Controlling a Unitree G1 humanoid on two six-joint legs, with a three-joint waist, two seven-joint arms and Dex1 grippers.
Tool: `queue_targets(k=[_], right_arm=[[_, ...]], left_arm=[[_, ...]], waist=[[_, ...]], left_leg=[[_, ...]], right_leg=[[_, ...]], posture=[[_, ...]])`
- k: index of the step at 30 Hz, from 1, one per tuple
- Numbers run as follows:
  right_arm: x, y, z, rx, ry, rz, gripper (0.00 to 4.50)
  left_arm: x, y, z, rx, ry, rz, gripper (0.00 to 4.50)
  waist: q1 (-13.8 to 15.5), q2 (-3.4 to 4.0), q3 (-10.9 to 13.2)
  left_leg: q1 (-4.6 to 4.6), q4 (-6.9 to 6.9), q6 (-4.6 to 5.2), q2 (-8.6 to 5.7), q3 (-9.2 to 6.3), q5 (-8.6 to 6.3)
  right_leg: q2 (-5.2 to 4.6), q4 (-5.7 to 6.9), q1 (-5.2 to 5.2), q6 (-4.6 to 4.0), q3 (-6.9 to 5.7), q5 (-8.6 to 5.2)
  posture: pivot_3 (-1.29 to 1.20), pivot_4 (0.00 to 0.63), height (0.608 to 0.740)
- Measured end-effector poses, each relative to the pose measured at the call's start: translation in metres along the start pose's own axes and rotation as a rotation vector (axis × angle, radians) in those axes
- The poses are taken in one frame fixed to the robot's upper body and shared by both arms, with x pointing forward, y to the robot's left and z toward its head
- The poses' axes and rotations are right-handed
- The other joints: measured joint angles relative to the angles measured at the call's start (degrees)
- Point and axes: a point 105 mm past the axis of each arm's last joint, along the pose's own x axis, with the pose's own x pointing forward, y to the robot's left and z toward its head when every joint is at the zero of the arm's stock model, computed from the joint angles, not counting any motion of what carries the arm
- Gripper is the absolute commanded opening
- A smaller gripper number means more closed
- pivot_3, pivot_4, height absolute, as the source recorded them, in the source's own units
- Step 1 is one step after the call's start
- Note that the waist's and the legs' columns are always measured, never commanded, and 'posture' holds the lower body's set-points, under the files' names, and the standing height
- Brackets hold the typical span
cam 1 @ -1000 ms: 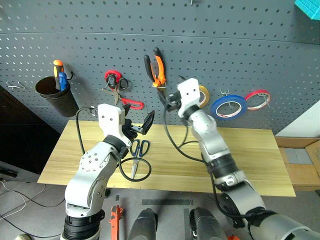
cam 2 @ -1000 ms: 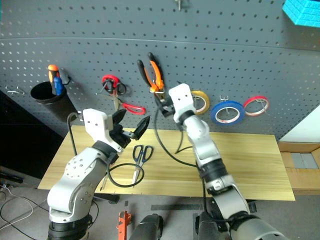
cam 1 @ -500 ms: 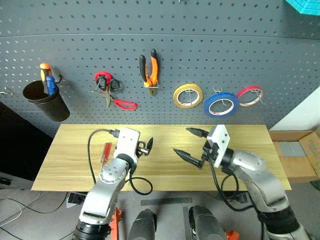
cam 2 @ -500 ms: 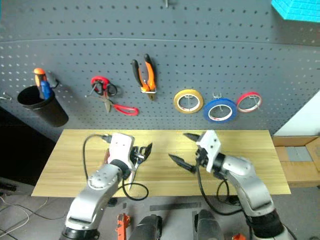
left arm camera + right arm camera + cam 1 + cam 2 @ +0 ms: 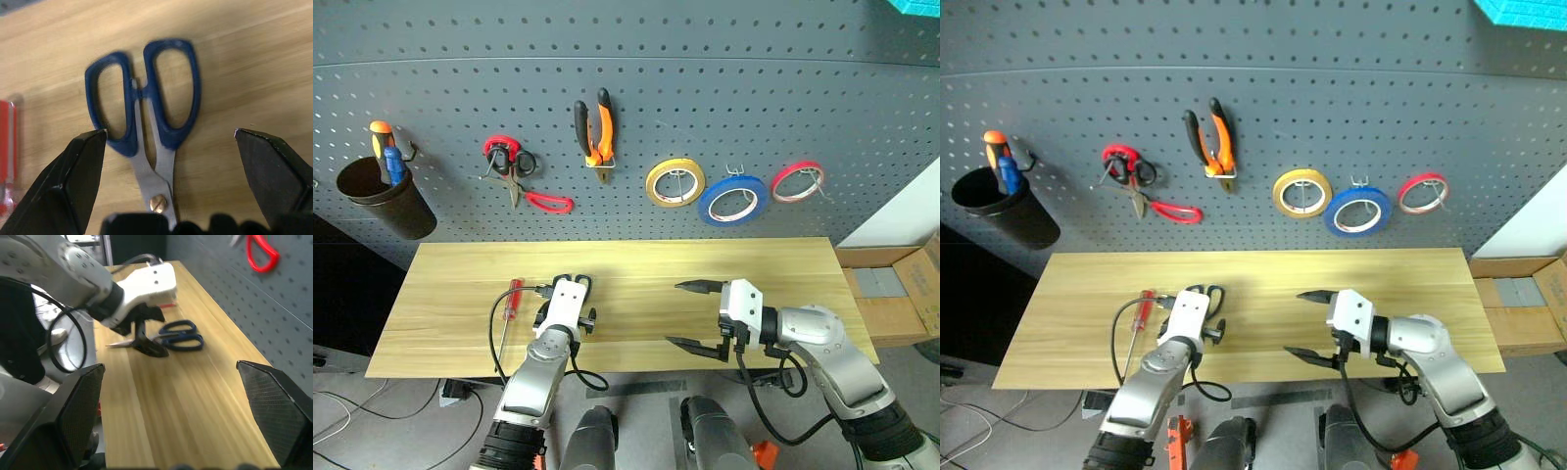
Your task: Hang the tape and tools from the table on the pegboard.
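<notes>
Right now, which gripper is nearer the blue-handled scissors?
Left. The left gripper is open right over the blue-handled scissors, fingers either side; the right gripper hangs open well off to their side, mid-table.

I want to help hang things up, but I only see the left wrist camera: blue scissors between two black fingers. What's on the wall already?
Observer: The pliers and the blue tape hang on the pegboard.
Operator: What's that red thing at the edge?
Observer: A slim red screwdriver, lying on the table to the robot's left of the scissors.
Operator: Where's the other gripper?
Observer: The right gripper hangs open and empty over the table's near edge.
</notes>
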Motion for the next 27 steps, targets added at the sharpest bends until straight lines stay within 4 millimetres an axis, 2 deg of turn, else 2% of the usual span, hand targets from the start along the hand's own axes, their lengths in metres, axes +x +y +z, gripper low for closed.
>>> queue_targets(k=[8,11,21,27], right_arm=[[0.003,0.003,0.004,-0.019,-0.007,0.059,4.48],[0.004,0.001,0.006,-0.026,-0.011,0.061,4.48],[0.009,0.003,0.007,-0.025,-0.020,0.082,4.48],[0.012,0.004,0.008,-0.026,-0.030,0.084,4.48]], left_arm=[[-0.016,-0.011,-0.015,-0.064,0.085,0.013,4.50],[-0.019,-0.007,-0.021,-0.120,0.109,0.025,4.50],[-0.005,0.018,-0.021,-0.238,0.112,-0.023,4.50],[0.000,0.023,-0.020,-0.250,0.106,-0.069,4.50]], waist=[[-0.11,-0.04,0.34],[-0.15,-0.04,0.37],[-0.17,0.04,0.44],[-0.18,0.11,0.48]], left_leg=[[-0.02,0.00,0.07,0.03,-0.01,-0.04],[0.02,0.00,0.07,0.02,0.01,-0.04],[0.04,0.01,0.07,0.00,0.01,-0.04],[0.09,0.01,0.07,0.02,0.00,-0.03]], right_leg=[[-0.11,-0.01,0.00,0.01,0.01,0.00],[-0.09,0.01,0.01,0.01,0.01,0.00],[-0.09,0.03,0.03,0.01,0.00,0.00],[-0.09,0.03,0.07,0.01,0.01,0.00]], posture=[[-0.06,0.299,0.740],[-0.05,0.300,0.740],[-0.04,0.312,0.740],[-0.04,0.312,0.740]])
